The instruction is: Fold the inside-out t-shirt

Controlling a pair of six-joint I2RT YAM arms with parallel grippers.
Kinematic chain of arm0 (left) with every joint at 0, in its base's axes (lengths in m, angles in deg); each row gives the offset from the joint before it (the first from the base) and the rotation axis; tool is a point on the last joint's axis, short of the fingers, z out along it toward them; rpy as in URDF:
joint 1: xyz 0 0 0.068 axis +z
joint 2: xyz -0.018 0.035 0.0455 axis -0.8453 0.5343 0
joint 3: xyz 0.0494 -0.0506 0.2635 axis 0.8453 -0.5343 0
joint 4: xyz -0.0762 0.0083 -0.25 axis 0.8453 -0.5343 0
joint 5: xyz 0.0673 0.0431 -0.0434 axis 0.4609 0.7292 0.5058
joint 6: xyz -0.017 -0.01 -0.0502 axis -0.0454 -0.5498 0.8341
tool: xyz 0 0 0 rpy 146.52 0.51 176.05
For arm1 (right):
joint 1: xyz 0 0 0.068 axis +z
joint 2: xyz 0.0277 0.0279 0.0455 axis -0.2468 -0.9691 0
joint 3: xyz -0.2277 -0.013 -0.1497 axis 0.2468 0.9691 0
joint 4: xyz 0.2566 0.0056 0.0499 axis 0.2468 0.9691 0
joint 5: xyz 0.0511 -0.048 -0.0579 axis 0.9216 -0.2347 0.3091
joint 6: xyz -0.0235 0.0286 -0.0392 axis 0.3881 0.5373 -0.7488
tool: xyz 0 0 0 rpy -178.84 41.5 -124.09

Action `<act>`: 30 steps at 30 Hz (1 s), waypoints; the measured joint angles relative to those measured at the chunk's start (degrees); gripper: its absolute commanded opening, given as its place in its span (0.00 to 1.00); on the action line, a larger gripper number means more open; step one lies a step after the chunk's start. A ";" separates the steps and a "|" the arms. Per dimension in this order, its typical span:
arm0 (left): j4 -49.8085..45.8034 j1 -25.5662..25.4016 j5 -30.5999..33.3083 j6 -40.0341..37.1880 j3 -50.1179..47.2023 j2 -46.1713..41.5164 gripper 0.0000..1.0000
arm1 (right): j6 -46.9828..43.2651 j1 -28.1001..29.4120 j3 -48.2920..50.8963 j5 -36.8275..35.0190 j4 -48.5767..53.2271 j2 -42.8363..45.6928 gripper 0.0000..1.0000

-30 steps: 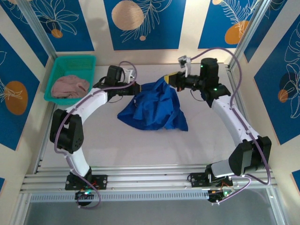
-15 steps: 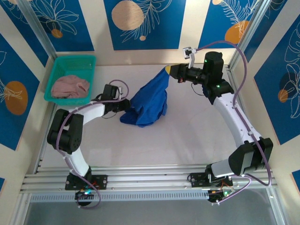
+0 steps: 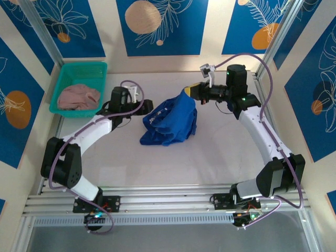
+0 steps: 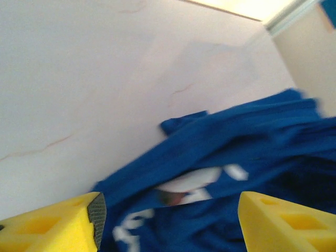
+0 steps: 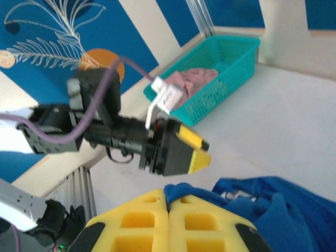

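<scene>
The inside-out t-shirt (image 3: pixel 169 123) lies bunched in a royal-blue heap on the white table, its upper edge lifted toward the back right. My right gripper (image 3: pixel 188 90) is shut on that raised edge; in the right wrist view its yellow fingers (image 5: pixel 131 223) press together with a fold of the t-shirt (image 5: pixel 181 191) pinched between them. My left gripper (image 3: pixel 148 105) is at the heap's left side, open. In the left wrist view its jaws (image 4: pixel 168 220) stand wide apart with the t-shirt (image 4: pixel 236 152) and its white print lying beyond them, not gripped.
A teal basket (image 3: pixel 79 65) holding a dusty-pink garment (image 3: pixel 79 97) sits at the back left corner, also seen in the right wrist view as the basket (image 5: pixel 226 63). Bare white table (image 3: pixel 173 163) stretches in front of the shirt. Metal frame posts line both sides.
My left gripper has let go of the shirt and opened, shifting back beside the heap. The right gripper has hardly moved, and the hanging shirt has slumped onto the table.
</scene>
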 measured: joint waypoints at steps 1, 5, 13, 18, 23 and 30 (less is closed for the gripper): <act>-0.37 -1.33 -0.63 -0.59 1.86 0.85 0.69 | -0.46 -0.17 1.01 0.11 0.55 0.28 0.00; -2.05 -4.72 -3.41 -1.20 9.07 6.32 0.71 | -1.14 -0.44 3.65 0.13 1.29 1.03 0.00; -12.79 -8.76 -5.51 -3.87 27.08 22.93 0.39 | -1.11 -0.52 5.66 0.11 1.27 2.95 0.00; -18.47 -9.09 -5.14 -4.76 33.22 26.12 0.00 | -1.33 -1.07 5.99 -1.86 2.60 5.42 0.00; -14.91 -3.72 -8.57 -0.83 34.18 18.80 0.00 | -0.17 -3.58 8.72 -8.96 2.54 14.49 0.00; -1.27 7.43 -14.84 8.50 27.21 -1.88 0.00 | 0.63 -2.45 13.29 -17.88 0.90 24.50 0.00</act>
